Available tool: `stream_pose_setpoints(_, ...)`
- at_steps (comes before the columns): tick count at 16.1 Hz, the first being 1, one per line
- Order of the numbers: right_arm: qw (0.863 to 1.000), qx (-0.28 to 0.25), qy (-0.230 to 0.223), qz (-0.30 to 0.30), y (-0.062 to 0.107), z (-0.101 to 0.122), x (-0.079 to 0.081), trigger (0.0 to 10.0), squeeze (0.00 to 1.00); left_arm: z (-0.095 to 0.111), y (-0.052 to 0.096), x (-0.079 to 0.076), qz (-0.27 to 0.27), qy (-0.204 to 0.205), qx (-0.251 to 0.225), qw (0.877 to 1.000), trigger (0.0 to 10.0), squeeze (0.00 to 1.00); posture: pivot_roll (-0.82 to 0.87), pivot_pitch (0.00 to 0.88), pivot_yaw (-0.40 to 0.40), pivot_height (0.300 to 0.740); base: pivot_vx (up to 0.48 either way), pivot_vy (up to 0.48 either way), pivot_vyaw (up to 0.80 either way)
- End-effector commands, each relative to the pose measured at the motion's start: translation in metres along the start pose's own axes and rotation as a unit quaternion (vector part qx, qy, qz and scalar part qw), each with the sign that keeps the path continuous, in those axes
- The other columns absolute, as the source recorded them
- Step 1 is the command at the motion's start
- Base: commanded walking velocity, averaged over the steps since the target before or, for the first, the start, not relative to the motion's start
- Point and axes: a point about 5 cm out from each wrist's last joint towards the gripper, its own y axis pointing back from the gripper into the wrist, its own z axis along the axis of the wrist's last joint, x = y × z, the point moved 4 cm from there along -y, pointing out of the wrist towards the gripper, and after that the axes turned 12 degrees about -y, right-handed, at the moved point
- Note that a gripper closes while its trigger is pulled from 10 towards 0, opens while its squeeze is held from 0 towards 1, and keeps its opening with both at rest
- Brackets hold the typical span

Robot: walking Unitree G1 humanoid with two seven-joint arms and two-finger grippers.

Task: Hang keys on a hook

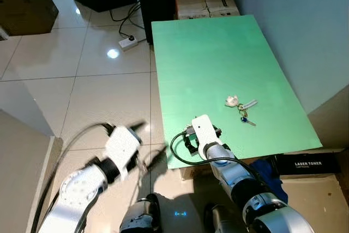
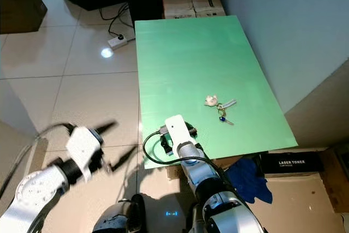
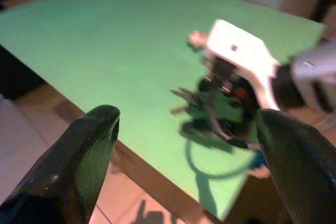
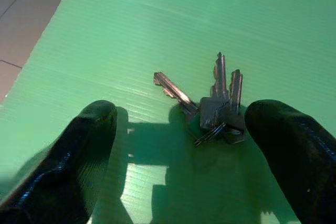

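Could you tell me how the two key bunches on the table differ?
The silver bunch lies between the fingers of the open right gripper; the tagged bunch lies apart. The silver bunch is plain metal; the tagged bunch has white and blue pieces. Both rest on the table.

Both eye views look steeply down from the robot's head onto the green counter [image 1: 218, 69] and the tiled floor [image 1: 82, 80], sharing nearly the same scene, shifted slightly sideways. The left wrist view looks from off the counter's edge across it toward the right arm's white wrist housing [image 3: 239, 51]. The right wrist view sits low and close above the counter, facing a bunch of keys [image 4: 215, 106].
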Motion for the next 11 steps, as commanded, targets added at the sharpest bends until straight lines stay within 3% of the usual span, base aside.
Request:
stream_pose_setpoints(1,1.000,0.016,-0.011,0.004,0.0003,-0.0062,0.0021,4.6,0.00,0.0005,0.0018,-0.0073,-0.029,-0.001,0.006,1.000,10.0,0.00,0.04,0.199,0.057,0.740,0.000,0.000,0.00)
stream_pose_setpoints(3,1.000,0.016,-0.013,0.005,0.0000,-0.0058,0.0026,4.6,0.00,-0.0009,0.0022,-0.0061,-0.033,0.000,0.010,0.999,10.0,0.00,0.04,0.198,0.059,0.740,0.000,0.000,0.00)
stream_pose_setpoints(7,1.000,0.024,-0.015,0.004,0.0001,-0.0084,0.0027,1.6,0.00,-0.0009,0.0034,-0.0065,-0.042,-0.004,0.014,0.999,10.0,0.00,0.04,0.196,0.058,0.740,0.000,0.000,0.00)
stream_pose_setpoints(9,0.999,0.030,-0.015,-0.001,0.0005,-0.0110,0.0005,1.7,0.00,-0.0008,0.0031,-0.0073,-0.043,-0.004,0.014,0.999,10.0,0.00,0.04,0.197,0.059,0.740,0.000,0.000,0.00)
stream_pose_setpoints(11,0.999,0.035,-0.020,-0.007,0.0009,-0.0130,-0.0026,0.0,0.00,-0.0009,0.0028,-0.0086,-0.044,-0.003,0.015,0.999,10.0,0.00,0.04,0.199,0.059,0.740,0.000,0.000,0.00)
